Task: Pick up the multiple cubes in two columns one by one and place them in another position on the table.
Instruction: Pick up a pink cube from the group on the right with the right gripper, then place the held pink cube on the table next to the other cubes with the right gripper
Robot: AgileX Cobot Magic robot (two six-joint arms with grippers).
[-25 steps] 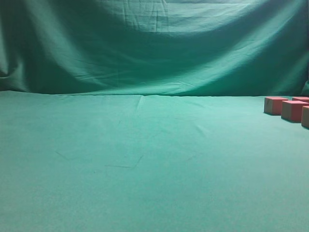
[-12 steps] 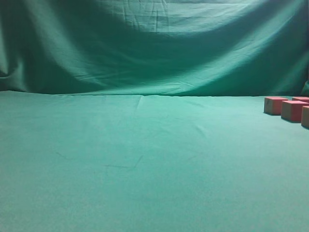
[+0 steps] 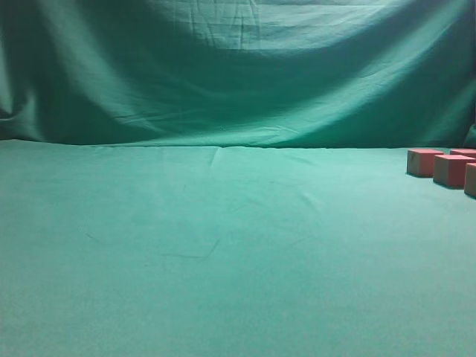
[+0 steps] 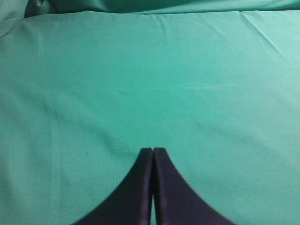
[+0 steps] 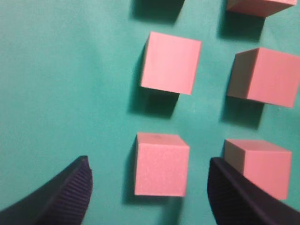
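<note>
Several pink cubes lie in two columns on the green cloth. In the right wrist view my right gripper (image 5: 149, 176) is open above them, its dark fingers to either side of the nearest left-column cube (image 5: 161, 164). Another cube (image 5: 169, 63) lies beyond it, and right-column cubes (image 5: 257, 165) (image 5: 264, 76) lie beside them. In the exterior view a few cubes (image 3: 424, 161) (image 3: 451, 169) show at the far right edge; neither arm shows there. In the left wrist view my left gripper (image 4: 153, 151) is shut and empty over bare cloth.
A green cloth (image 3: 223, 245) covers the table and hangs as a backdrop (image 3: 238, 74) behind it. More cubes are cut off at the top edge of the right wrist view (image 5: 260, 5).
</note>
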